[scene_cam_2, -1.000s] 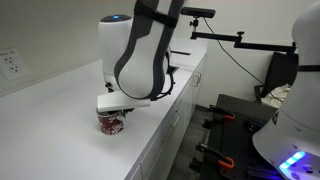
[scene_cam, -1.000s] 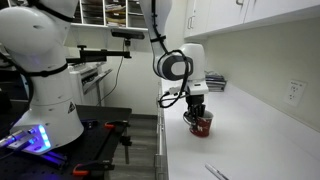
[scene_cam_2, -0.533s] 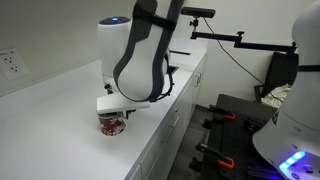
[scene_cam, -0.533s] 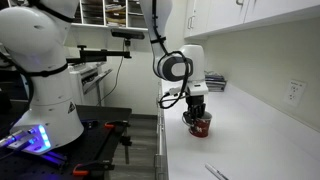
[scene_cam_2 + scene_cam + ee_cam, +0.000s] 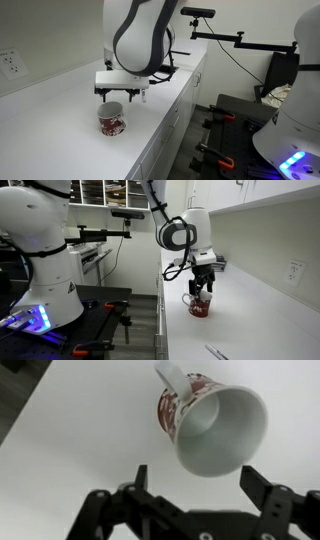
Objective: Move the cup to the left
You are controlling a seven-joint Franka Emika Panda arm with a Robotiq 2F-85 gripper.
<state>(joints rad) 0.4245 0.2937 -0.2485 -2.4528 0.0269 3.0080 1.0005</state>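
The cup (image 5: 201,305) (image 5: 112,119) (image 5: 210,422), a small white mug with a dark red pattern and a side handle, stands upright on the white counter (image 5: 250,320) in both exterior views. My gripper (image 5: 203,282) (image 5: 121,94) (image 5: 195,485) hangs just above it with its jaws open and nothing between them. In the wrist view the cup's open mouth lies below and ahead of the spread fingers (image 5: 262,488), with its handle pointing to the upper left.
A pen-like item (image 5: 216,352) lies on the counter near the front. A wall outlet (image 5: 294,271) (image 5: 11,62) sits on the backsplash. Beside the counter edge stand my arm's white base (image 5: 45,270) and a dark bench (image 5: 240,120).
My gripper opened and let go of the cup, then rose straight up off it. The cup stays on the counter where it was set.
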